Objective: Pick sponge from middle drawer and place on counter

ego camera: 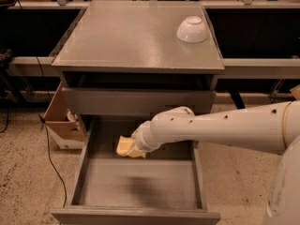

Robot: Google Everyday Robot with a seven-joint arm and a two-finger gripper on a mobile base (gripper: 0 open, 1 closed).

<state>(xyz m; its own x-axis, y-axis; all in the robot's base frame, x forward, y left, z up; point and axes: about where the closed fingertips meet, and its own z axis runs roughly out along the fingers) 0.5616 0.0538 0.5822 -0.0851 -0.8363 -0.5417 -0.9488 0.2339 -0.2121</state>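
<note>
Camera view looks down past my arm (220, 125), which reaches in from the right across the cabinet. The counter (117, 41) sits above and behind, bare across most of its top, with an upturned white bowl (192, 29) near its right rear corner. Below it the drawer (136, 215) is pulled fully out, its floor showing only a soft shadow.

The gripper (132, 150) hangs over the rear of that drawer, just under the upper front (138, 101), and it is clamped on the sponge (124, 145). The sponge appears clear of the floor, since the shadow lies apart from it and nearer the drawer's front.

I judge the pick is made and I am in the lift-out step. Next I need to bring the sponge forward and up, clear of the upper front and the counter's overhanging edge, then carry it over the counter. I would aim for the open left or middle area, well apart from the bowl, before letting go.
</note>
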